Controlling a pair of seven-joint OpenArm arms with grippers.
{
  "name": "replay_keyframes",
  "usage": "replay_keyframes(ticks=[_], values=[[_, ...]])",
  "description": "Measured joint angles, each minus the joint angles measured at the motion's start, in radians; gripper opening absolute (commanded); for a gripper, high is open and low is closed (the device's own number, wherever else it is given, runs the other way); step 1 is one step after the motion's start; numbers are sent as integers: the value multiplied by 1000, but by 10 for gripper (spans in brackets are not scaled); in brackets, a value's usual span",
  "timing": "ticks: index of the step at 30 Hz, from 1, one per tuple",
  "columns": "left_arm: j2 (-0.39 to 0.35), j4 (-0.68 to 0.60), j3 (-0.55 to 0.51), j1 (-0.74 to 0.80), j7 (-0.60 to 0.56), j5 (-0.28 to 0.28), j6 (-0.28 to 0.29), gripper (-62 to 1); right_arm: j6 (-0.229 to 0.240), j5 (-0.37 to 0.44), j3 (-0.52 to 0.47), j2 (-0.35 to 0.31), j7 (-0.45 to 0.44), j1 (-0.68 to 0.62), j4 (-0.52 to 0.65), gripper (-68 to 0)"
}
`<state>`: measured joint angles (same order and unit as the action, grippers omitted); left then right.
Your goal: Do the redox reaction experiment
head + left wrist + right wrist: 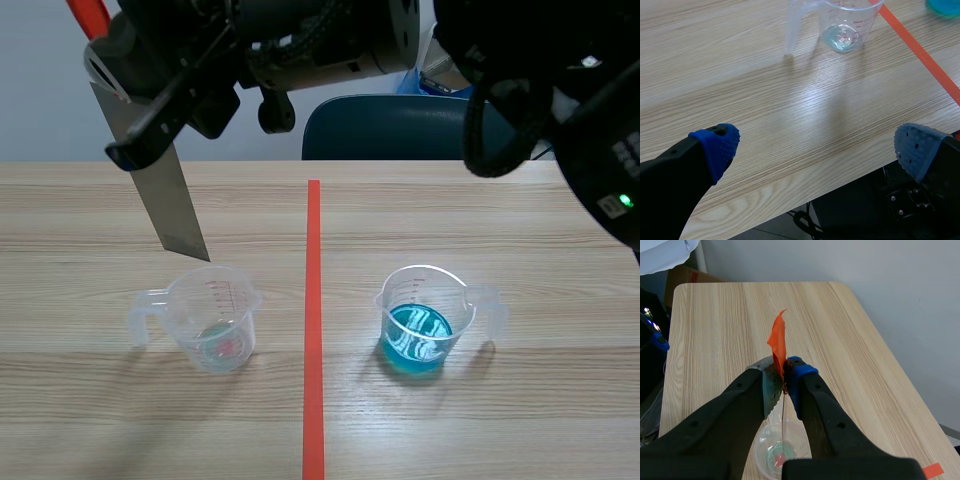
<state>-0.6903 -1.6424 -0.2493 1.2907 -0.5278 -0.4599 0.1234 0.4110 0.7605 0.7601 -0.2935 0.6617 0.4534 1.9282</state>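
Grey metal strip (172,205) with an orange-red top hangs tilted from the right arm's fingers (165,108), which reach in across the top. Its lower tip is just above the rim of the clear cup (213,322). The cup of blue liquid (420,328) stands past the tape line (313,320) on the counter (80,420). From the left wrist, the left arm's fingers (715,146) are spread wide with nothing between them, the clear cup well ahead. From the right wrist, the right arm's fingers are clamped on the strip's orange end, the clear cup directly under them.
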Motion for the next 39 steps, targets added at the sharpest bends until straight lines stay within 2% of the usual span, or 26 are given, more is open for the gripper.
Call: replay_keyframes(ticks=[36,39], values=[[0,0,0,0,0,0,0,14,0,0,0,-1,0,0,0,-669],[0,0,0,0,0,0,0,14,0,10,-9,-16,-3,0,0,-669]])
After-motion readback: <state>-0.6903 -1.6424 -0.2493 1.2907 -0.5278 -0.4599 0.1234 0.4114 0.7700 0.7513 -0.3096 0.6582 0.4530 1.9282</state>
